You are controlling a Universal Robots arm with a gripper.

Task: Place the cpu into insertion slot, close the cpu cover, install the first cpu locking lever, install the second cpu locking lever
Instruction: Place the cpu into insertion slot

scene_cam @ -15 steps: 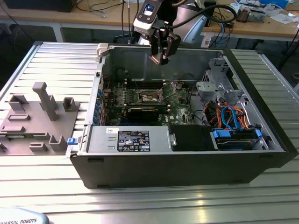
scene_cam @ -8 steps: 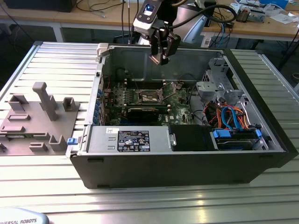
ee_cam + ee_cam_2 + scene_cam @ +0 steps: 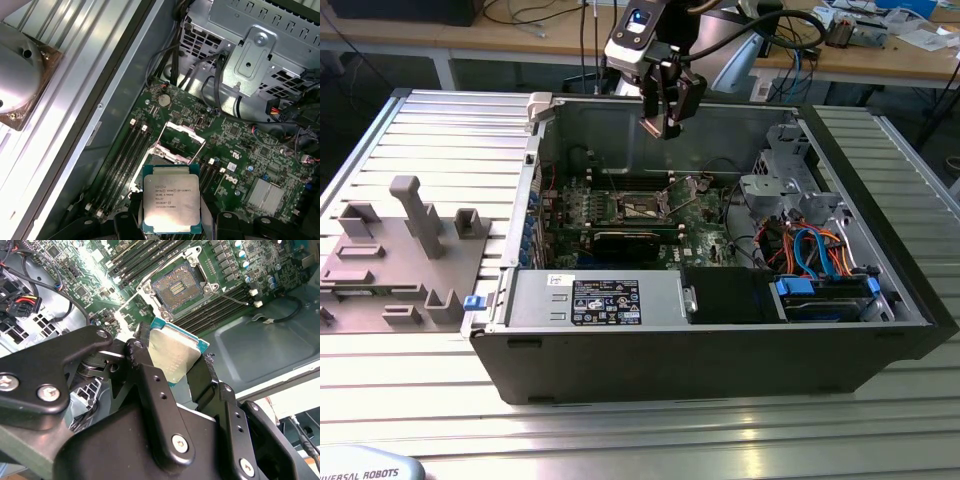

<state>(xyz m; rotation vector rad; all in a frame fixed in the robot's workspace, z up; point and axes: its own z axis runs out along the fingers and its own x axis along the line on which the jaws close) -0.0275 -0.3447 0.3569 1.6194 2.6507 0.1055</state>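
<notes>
Jaws pinch the cpu (image 3: pixel 175 357) by two opposite edges (a hold that likely leaves its underside free to seat), poised high over the far wall of the open computer case (image 3: pixel 720 350). Below, on the green motherboard (image 3: pixel 240 150), the insertion slot (image 3: pixel 178 290) lies bare, the cpu cover (image 3: pixel 186 132) apparently raised to admit the chip. The case fills the tabletop's (image 3: pixel 420 420) middle.

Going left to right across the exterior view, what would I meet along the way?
Grey fixture plate → small blue clip → insertion slot on the green motherboard → metal drive cage.
</notes>
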